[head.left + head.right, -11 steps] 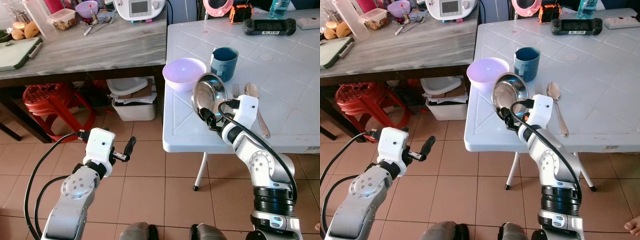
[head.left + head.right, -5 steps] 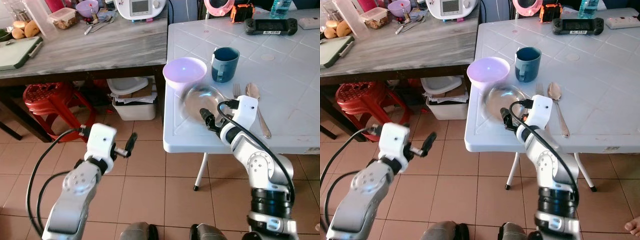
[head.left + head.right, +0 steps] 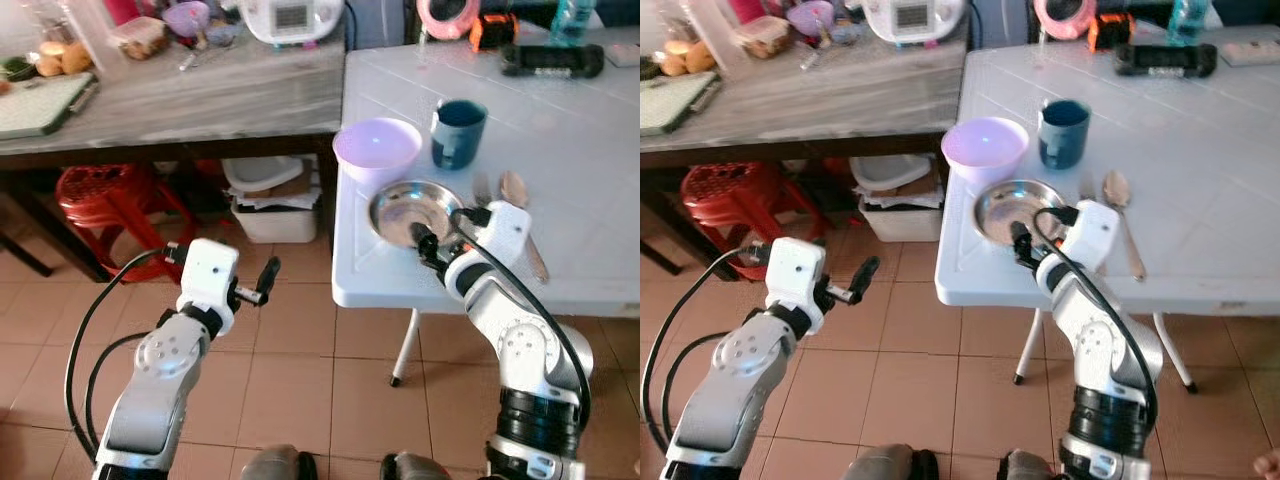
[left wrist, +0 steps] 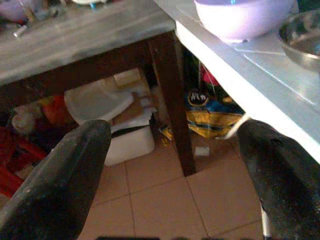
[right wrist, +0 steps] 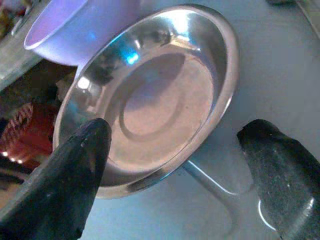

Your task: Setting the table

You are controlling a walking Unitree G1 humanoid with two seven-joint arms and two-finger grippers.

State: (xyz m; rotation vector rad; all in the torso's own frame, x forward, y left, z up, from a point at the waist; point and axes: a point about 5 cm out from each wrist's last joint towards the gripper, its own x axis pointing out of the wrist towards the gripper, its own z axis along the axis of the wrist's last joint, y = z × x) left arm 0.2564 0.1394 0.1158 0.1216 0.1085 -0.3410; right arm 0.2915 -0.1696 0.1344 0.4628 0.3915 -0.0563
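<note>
Currently: right pincer (image 3: 428, 243) spread wide and empty at stainless steel plate (image 3: 412, 210) on white bench (image 3: 590, 180); risk: nudging plate against adjoining lilac bowl (image 3: 377, 148).

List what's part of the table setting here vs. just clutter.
Setting: steel plate, purple bowl, blue mug, fork, spoon.

Clutter: game controller, red stool, cutting board, bin under the wooden table.
</note>
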